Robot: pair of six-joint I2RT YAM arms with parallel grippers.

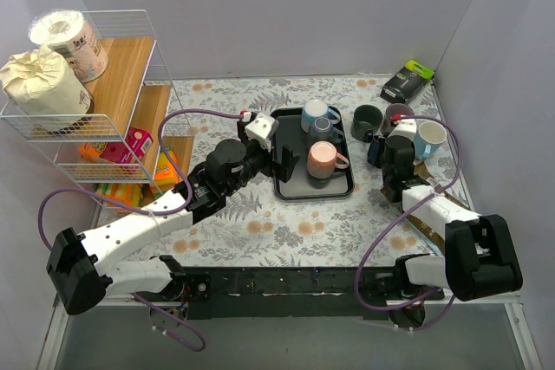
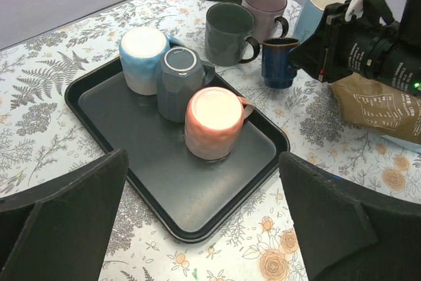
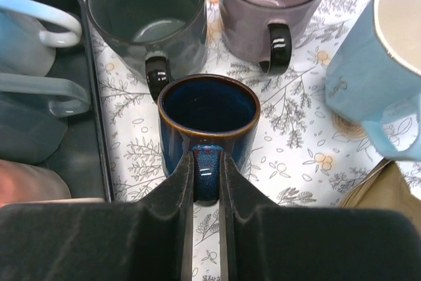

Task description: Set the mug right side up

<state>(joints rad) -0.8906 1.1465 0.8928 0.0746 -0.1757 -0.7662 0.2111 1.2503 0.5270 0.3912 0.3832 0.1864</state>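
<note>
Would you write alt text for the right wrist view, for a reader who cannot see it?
The right gripper is closed on the handle of an upright dark blue mug on the floral tablecloth. Behind it stand a dark grey mug and a mauve mug, with a light blue mug at the right and a black tray at the left.

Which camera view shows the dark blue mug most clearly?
The right wrist view: the dark blue mug fills the centre, mouth up, its handle between the fingers of the right tool. The left wrist view shows it small, from the side; the top view barely shows it.
</note>
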